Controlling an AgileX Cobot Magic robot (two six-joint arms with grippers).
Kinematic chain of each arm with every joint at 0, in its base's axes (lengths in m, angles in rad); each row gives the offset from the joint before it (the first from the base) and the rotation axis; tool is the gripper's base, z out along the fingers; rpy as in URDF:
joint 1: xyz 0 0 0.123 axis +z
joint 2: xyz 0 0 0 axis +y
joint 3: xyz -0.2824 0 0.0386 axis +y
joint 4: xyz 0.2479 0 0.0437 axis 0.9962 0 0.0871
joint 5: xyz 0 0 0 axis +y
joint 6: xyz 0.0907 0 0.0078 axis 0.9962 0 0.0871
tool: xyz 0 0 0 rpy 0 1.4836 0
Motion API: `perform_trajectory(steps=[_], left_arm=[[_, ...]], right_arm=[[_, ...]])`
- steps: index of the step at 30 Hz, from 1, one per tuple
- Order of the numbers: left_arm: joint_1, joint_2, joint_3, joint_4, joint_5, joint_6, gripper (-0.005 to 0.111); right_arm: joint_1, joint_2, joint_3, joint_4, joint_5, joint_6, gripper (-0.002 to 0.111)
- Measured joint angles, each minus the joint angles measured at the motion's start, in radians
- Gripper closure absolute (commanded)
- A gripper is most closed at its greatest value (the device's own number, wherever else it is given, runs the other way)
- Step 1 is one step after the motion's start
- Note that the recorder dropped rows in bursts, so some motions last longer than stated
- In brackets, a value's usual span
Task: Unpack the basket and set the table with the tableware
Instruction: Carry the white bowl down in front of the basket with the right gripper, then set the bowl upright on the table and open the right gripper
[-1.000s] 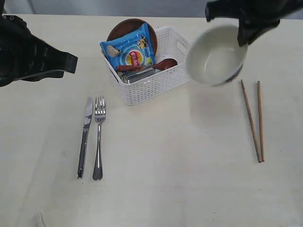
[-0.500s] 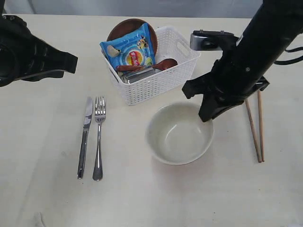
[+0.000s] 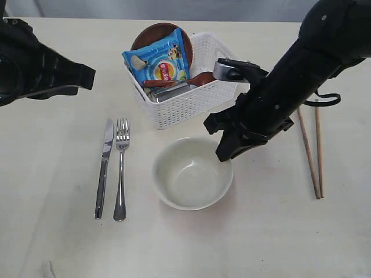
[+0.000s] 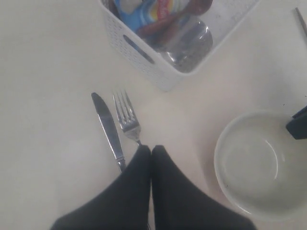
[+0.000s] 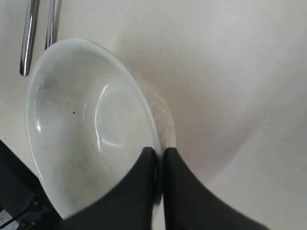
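Note:
The cream bowl (image 3: 192, 174) sits low over the table (image 3: 58, 243) in front of the white basket (image 3: 191, 101). My right gripper (image 3: 225, 155) is shut on the bowl's right rim (image 5: 156, 139), one finger inside and one outside. The steel knife (image 3: 104, 168) and fork (image 3: 120, 168) lie side by side to the left. Two chopsticks (image 3: 313, 147) lie to the right. The basket holds the brown plate (image 3: 152, 33), a wooden spoon (image 3: 200, 78), a steel mug (image 4: 189, 43) and a blue snack bag (image 3: 159, 58). My left gripper (image 4: 151, 149) is shut and empty, above the fork (image 4: 125, 117).
The left arm (image 3: 35, 63) hovers over the table's left side. The right arm (image 3: 301, 63) reaches across the chopsticks toward the middle. Bare tabletop lies along the front edge.
The right gripper has carried the bowl from high beside the basket down and leftward to the tabletop in front of the basket. The left arm has not moved.

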Motion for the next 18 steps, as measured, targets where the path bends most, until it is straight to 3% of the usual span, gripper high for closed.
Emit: perform_trajectory(steps=[12,15,18], left_arm=[[0.0,0.0,0.0,0.0,-0.004,0.0,0.107],[0.0,0.0,0.0,0.0,-0.004,0.0,0.107],[0.0,0.0,0.0,0.0,-0.004,0.0,0.107]], right_arm=[[0.073,0.037,0.003,0.0,-0.087,-0.019,0.108],[0.073,0.042,0.003,0.004,-0.087,-0.017,0.092],[0.073,0.046,0.003,0.002,-0.085,-0.017,0.06]])
